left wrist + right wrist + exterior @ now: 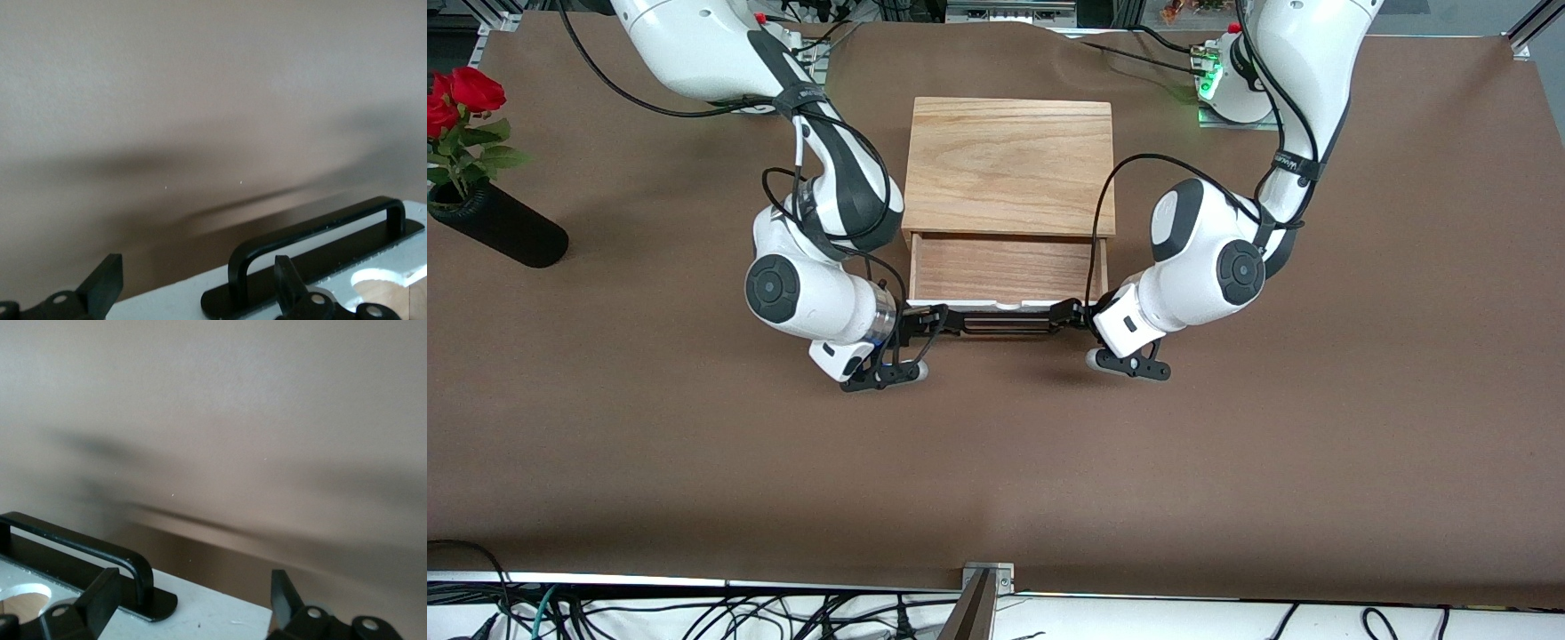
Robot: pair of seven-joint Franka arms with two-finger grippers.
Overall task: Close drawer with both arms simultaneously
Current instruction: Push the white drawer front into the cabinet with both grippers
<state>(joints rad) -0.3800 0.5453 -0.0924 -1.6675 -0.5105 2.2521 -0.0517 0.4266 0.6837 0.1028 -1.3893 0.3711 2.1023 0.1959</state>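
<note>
The drawer [1005, 267] stands pulled out of its wooden box [1009, 164] toward the front camera. Its white front panel [1009, 306] carries a black bar handle [1005, 325]. My left gripper [1073, 313] is open at the panel's end toward the left arm. In the left wrist view [198, 287] one finger [288, 283] stands by the handle [313, 230] and the other is off the panel's [167, 300] end. My right gripper [927, 318] is open at the other end. In the right wrist view [193, 599] one finger stands by the handle and the other is off the panel's end.
A black vase [503, 229] with red roses [458, 93] lies toward the right arm's end of the table. Brown table surface [996, 462] spreads from the drawer toward the front camera. Cables hang below the table's front edge.
</note>
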